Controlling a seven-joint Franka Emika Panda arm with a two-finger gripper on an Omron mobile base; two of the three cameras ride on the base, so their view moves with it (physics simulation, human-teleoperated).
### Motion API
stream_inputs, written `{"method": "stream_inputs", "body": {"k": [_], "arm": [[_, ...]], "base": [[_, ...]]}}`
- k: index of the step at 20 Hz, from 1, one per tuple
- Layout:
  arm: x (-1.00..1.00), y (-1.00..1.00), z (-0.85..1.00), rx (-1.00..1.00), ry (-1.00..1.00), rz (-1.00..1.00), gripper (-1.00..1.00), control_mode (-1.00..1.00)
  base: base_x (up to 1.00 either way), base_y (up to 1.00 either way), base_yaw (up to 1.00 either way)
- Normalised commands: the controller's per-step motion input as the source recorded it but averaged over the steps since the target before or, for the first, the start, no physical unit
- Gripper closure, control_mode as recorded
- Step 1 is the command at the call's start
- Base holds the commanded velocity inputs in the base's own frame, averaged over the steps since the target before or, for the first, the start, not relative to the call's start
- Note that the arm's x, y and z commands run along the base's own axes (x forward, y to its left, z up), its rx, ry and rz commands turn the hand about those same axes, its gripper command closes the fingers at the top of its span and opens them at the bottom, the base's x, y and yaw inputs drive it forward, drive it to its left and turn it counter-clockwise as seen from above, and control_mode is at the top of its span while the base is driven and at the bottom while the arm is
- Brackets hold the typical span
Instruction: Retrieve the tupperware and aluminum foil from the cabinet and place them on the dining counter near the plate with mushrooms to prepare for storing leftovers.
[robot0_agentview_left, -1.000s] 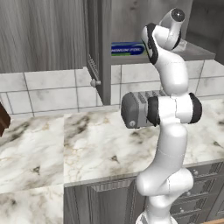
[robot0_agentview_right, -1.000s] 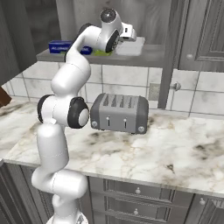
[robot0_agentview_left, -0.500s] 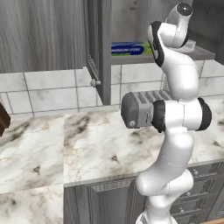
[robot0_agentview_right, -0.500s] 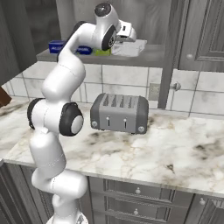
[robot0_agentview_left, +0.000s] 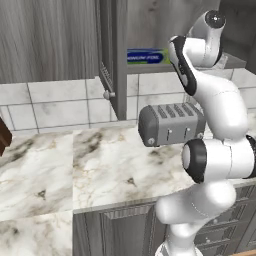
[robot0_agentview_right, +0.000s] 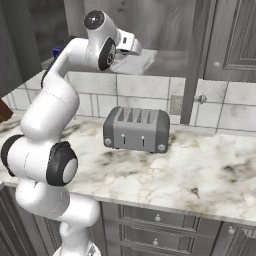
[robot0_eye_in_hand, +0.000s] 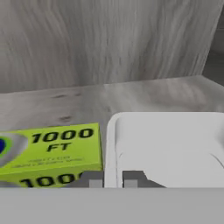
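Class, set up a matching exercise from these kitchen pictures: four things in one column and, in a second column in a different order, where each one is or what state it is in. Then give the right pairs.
Things:
1. toaster
2. aluminum foil
3. tupperware
4. cabinet door

Place or state:
A. on the cabinet shelf, beside the foil's yellow-green end
B. swung open
C. on the marble counter, in front of the tiled wall
D. blue carton lying along the cabinet shelf

Pairs: 1-C, 2-D, 3-A, 4-B

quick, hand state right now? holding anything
Hand: shut on the rim of the tupperware, on the cabinet shelf, beside the foil.
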Motion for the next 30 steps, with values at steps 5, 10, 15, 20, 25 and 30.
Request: {"method": "stream_inputs", "body": {"k": [5,10,15,20,25,30], "arm": [[-1.00,0.03,0.00,0.00,-0.04,0.00,1.00,-1.00],[-1.00,0.00,0.00,0.00,0.00,0.00,1.00,-1.00],[-1.00,0.00,-0.06,0.00,0.07,-0.01,1.00,-1.00],[-0.86,0.00,-0.45,-0.02,0.26,-0.05,1.00,-1.00],[-0.32,0.00,-0.66,0.00,0.29,0.00,1.00,-1.00],[-0.21,0.02,-0.35,-0.01,0.07,0.00,1.00,1.00]], "base": [[0.00,0.00,0.00],[0.00,0.00,0.00],[0.00,0.00,0.00],[0.00,0.00,0.00],[0.00,0.00,0.00],[-0.32,0.00,0.00]]}}
